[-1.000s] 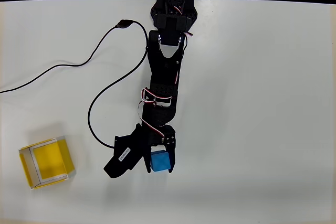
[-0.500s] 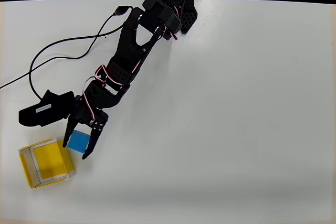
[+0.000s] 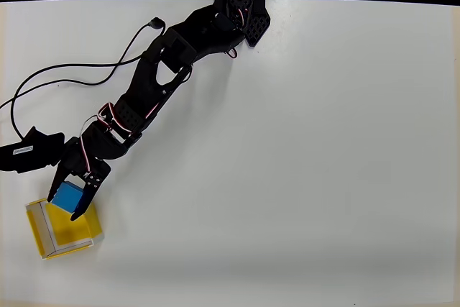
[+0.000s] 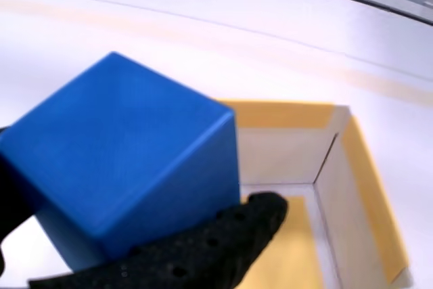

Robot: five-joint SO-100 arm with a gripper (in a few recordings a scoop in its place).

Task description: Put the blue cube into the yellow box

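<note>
- Gripper (image 3: 69, 206) is clenched on the blue cube (image 3: 68, 196); in the overhead view one dark finger runs down each side of the cube, so the hold is across two opposite faces.
- Cube position: carried above the table, over the upper rim of the yellow box (image 3: 63, 229), overlapping that edge rather than the middle of the floor.
- Wrist view: blue cube (image 4: 128, 160) looks tilted, one corner towards the camera, with a black finger (image 4: 203, 248) pressed against its lower face. Yellow box (image 4: 352, 194) lies beyond and below it, open side up, white-edged inner walls meeting at a corner.
- Judgement: the cube is kept raised so that it clears the box wall; let go here, it could catch the rim and tip outside.
- Arm reaches from its base at the top of the table down to the lower left, nearly stretched out, since the box sits well apart from the base.
- Task state: transport nearly done, release not yet made. The next move calls for a little more travel over the box floor.
</note>
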